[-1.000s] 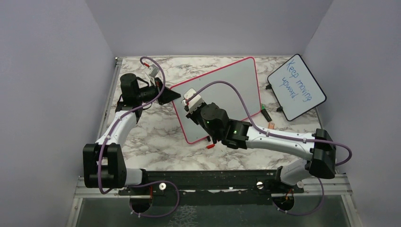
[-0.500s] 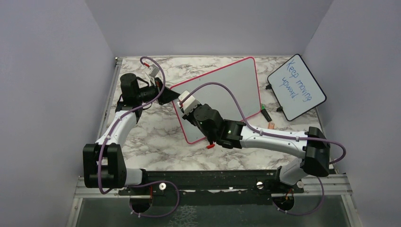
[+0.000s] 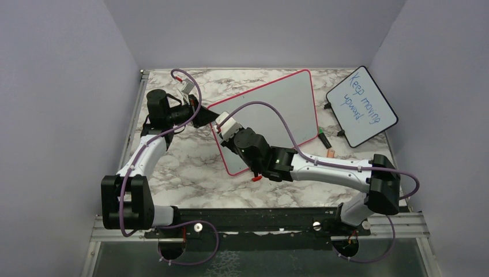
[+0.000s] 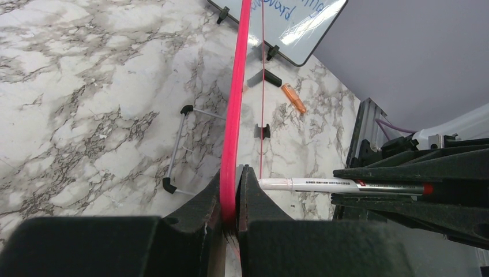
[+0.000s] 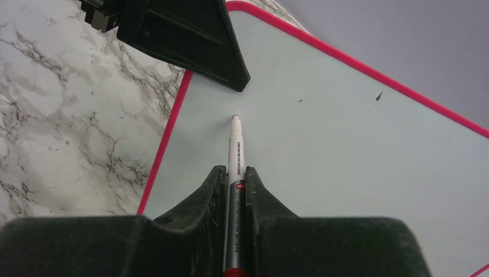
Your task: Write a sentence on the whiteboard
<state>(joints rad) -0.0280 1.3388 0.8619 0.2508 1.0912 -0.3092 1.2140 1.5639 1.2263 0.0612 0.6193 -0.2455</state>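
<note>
**Board handling and blind spots**

Whiteboard [image 3: 277,104] stands tilted on the table [image 3: 184,167], left of the small board [image 3: 361,105]. It looks like a thin, stiff, light panel with a slick face. Pen pressure would probably tip or slide it, so hold it by the frame, never the face.

Left gripper [image 4: 235,176] is clamped on the pink frame at the board's left edge, near the top corner. Right gripper [image 5: 234,173] is clenched on the marker [image 5: 235,147], a thin, smooth, light barrel gripped well back from the tip. The tip points at the face just beside the left gripper.

Hard to make out:
- No writing shows on the face.
- Tip-to-face contact cannot be confirmed.
- From above, the right arm covers the board's lower left area.
- The feet are only partly visible.
</note>
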